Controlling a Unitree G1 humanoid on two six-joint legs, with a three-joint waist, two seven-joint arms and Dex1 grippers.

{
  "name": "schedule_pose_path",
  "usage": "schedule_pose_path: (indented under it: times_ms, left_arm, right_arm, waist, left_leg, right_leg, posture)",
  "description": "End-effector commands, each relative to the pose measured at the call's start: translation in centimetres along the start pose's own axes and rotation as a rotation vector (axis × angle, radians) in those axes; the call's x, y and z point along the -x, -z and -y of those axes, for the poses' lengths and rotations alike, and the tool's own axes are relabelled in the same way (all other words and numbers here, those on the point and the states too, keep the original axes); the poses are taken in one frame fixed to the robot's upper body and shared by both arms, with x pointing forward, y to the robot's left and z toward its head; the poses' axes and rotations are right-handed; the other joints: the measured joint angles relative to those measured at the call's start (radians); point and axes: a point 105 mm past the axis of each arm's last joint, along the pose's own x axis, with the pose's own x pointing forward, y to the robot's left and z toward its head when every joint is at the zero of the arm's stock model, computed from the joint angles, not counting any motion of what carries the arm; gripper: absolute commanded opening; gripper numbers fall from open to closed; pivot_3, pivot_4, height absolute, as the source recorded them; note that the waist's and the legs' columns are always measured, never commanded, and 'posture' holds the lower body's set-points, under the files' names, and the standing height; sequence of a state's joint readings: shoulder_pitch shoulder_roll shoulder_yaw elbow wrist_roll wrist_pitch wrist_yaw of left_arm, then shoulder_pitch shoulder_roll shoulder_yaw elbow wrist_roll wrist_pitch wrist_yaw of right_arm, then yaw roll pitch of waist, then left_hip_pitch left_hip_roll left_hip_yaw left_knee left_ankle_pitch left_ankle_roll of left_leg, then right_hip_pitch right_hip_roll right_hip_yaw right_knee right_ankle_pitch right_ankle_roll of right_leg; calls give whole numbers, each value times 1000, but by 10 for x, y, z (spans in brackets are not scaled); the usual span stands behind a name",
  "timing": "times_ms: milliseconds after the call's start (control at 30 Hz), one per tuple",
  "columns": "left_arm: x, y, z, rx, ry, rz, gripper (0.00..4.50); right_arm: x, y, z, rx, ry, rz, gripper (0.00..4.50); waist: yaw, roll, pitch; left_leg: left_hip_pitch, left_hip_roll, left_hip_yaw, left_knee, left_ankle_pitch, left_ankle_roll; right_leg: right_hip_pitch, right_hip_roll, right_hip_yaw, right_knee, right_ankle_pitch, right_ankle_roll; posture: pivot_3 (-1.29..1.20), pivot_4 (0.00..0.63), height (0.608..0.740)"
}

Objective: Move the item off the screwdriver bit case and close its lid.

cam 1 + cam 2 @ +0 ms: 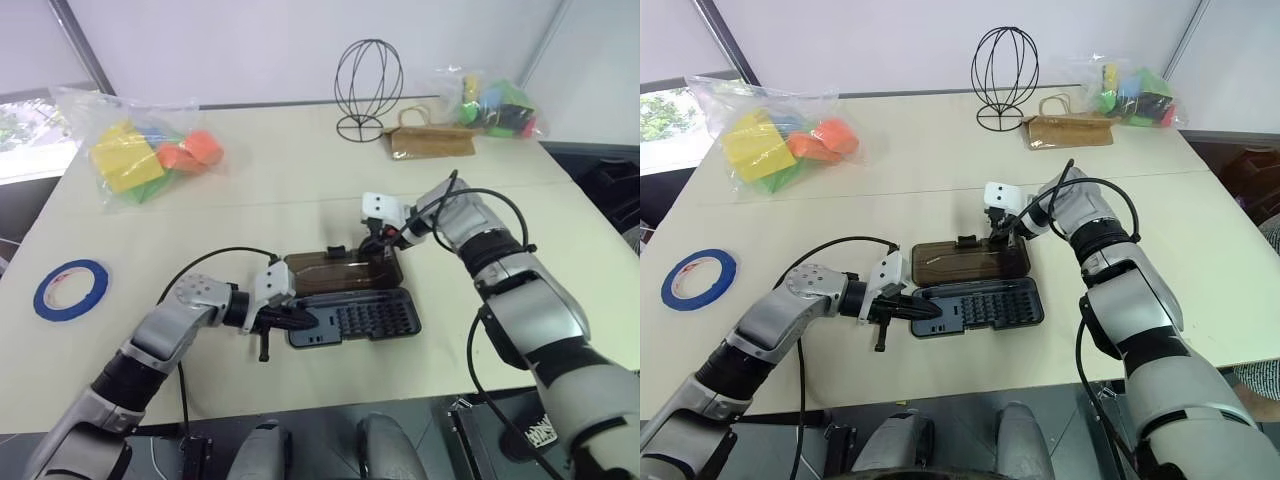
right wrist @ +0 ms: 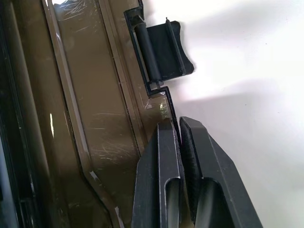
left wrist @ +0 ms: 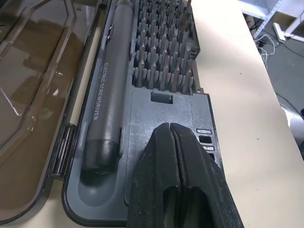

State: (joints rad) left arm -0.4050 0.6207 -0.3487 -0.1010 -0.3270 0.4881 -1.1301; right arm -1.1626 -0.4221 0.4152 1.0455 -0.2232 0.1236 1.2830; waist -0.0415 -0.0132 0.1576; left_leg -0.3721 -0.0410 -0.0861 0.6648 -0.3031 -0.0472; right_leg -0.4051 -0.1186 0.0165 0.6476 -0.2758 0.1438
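Note:
The item, a flat blue tape ring (image 1: 42,298), lies on the table far to the left, apart from the case. The screwdriver bit case (image 1: 375,318) sits open at the table's middle, showing rows of bits and a grey electric screwdriver (image 3: 107,95). Its brown lid (image 1: 335,272) lies flat behind the base, with its latch tab (image 2: 166,50) on the far edge. My left gripper (image 1: 303,320) is shut, its tips resting on the case's left end (image 3: 170,130). My right gripper (image 2: 178,124) is shut on the lid's far rim, beside the latch tab.
A clear bag of coloured blocks (image 1: 150,150) lies at the back left. A black wire head form (image 1: 368,85), a brown paper bag (image 1: 432,140) and another bag of toys (image 1: 495,105) stand at the back right. The table's front edge runs just below the case.

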Motion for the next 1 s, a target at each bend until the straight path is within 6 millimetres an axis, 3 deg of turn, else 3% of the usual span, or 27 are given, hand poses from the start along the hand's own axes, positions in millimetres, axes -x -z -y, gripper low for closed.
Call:
schedule_pose_path:
  times_ms: [33, 200, 333, 600, 833, 1000]
  left_arm:
    - [0, 10, -1, 20, -17, -36, 0]
    - [0, 8, -5, 33, -45, -13, 0]
    - [3, 3, -9, 46, -85, 17, 0]
    - [16, -19, -35, 99, -239, 138, 0]
    - [55, -57, -74, 233, -462, 391, 0]
    - [92, -54, -99, 346, -605, 485, 0]
  right_arm:
    - [-8, 26, -9, -69, -32, -62, 51]
    - [-2, 14, 0, 76, 50, -48, 51]
    - [17, -6, 11, 256, 200, -4, 51]
    - [44, -32, -16, 402, 343, 94, 51]
    - [42, -38, -34, 429, 395, 114, 51]
    - [43, -49, -38, 472, 420, 138, 51]
  waist:
    - [0, 0, 0]
    - [0, 0, 0]
    - [0, 0, 0]
    - [1, 1, 1]
    - [0, 0, 2]
    - [-1, 0, 2]
  left_leg:
    - [0, 0, 0, 0, 0, 0]
    - [0, 0, 0, 0, 0, 0]
    - [0, 0, 0, 0, 0, 0]
    - [-3, 0, -1, 0, 0, 0]
    - [-4, 0, 0, 0, 0, 1]
    - [-3, 0, 0, -1, -1, 1]
  right_leg:
    - [0, 0, 0, 0, 0, 0]
    - [0, 0, 0, 0, 0, 0]
    - [-1, 0, 0, 0, 0, 0]
    - [-5, 0, 2, 0, 0, 0]
    - [-5, 0, 2, 0, 0, 0]
    - [-6, 0, 2, -1, 0, 0]
  posture:
    - [0, 150, 740]
    - [0, 150, 740]
    - [0, 150, 740]
    - [0, 150, 740]
    - [0, 150, 740]
    - [0, 150, 740]
